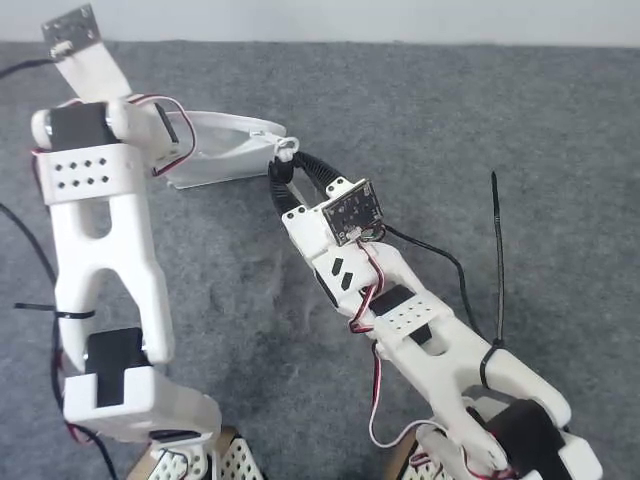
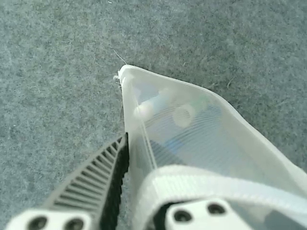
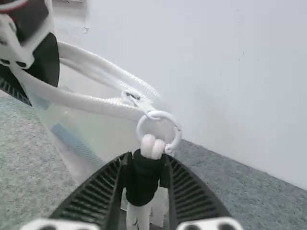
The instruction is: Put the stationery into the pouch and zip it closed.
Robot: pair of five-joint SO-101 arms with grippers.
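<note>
Your right jaws are pinching narrow on the pull tab of the zip, and its ring is hanging from the slider just beyond them. Your left jaws are clamping the webbing rim of the pouch at the opposite end, so the two arms are holding it between them. The stationery is already lying inside, showing through the mesh. The two zip tapes are spreading apart from the slider toward your left jaws, so the mouth looks open. By my reading you are just starting the closing step. The next move is probably asking you to draw the slider along the tapes toward the left hold. Meanwhile the left jaws need to keep the rim taut, or the pouch will slide with the tab. You are working close to the far edge of the worktop, with the wall rising just behind the pouch, so room beyond is short. The grey surface is lying open on your right side and back toward the bases. A black cable is standing up beside your right arm.
</note>
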